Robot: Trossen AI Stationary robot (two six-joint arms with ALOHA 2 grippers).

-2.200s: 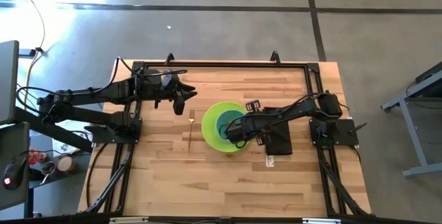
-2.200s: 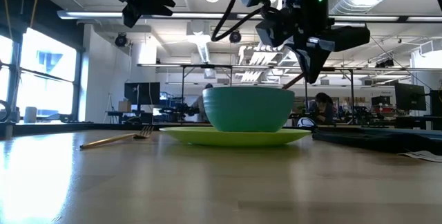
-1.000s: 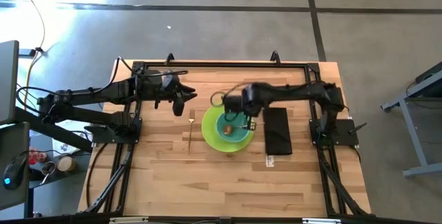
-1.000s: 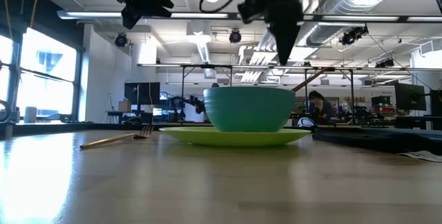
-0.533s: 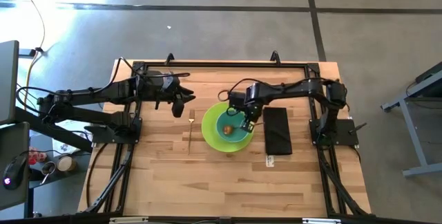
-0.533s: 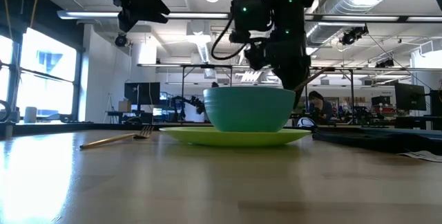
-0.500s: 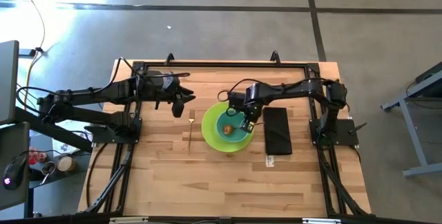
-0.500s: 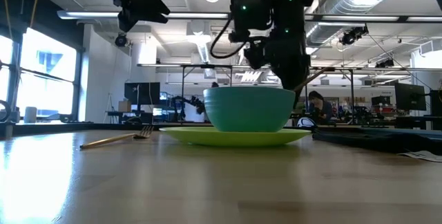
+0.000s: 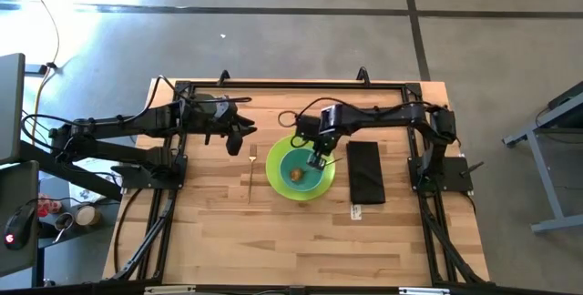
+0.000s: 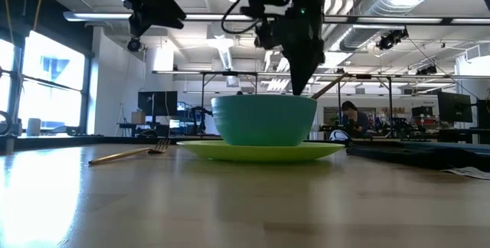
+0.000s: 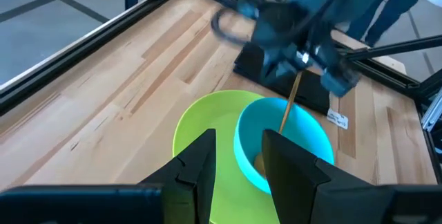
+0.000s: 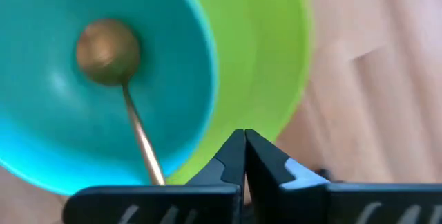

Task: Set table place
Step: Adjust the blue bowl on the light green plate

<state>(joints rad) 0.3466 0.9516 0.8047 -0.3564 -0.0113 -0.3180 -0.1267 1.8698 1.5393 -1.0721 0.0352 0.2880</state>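
Observation:
A teal bowl (image 9: pixel 290 160) stands on a lime green plate (image 9: pixel 276 178) in the middle of the wooden table (image 9: pixel 219 231). A gold spoon (image 12: pixel 107 51) lies in the bowl, its handle (image 10: pixel 328 86) leaning over the right rim. My right gripper (image 9: pixel 316 158) is shut, pointing down, with its tips (image 10: pixel 297 89) at the bowl's right rim; nothing is between the fingers (image 12: pixel 243 144). My left gripper (image 9: pixel 239 133) hangs open and empty above the table, left of the plate, and looks toward the bowl (image 11: pixel 283 134). My right gripper comes from above with its shut fingertips (image 10: pixel 297 89) at the bowl's rim (image 12: pixel 213 92) on its right side, beside the spoon's handle. I cannot tell whether they touch the rim. The spoon's handle passes beside the fingers, not between them.
A gold fork (image 9: pixel 251 172) lies on the table left of the plate, tines toward the far edge. A dark folded napkin (image 9: pixel 366 172) with a white tag (image 9: pixel 357 211) lies right of the plate. A black rail (image 9: pixel 291 84) frames the table.
My right gripper has gone toward the table's left edge, staying shut. The bowl has slid a little toward the table's left on the plate, with the spoon still inside. The plate has kept its place.

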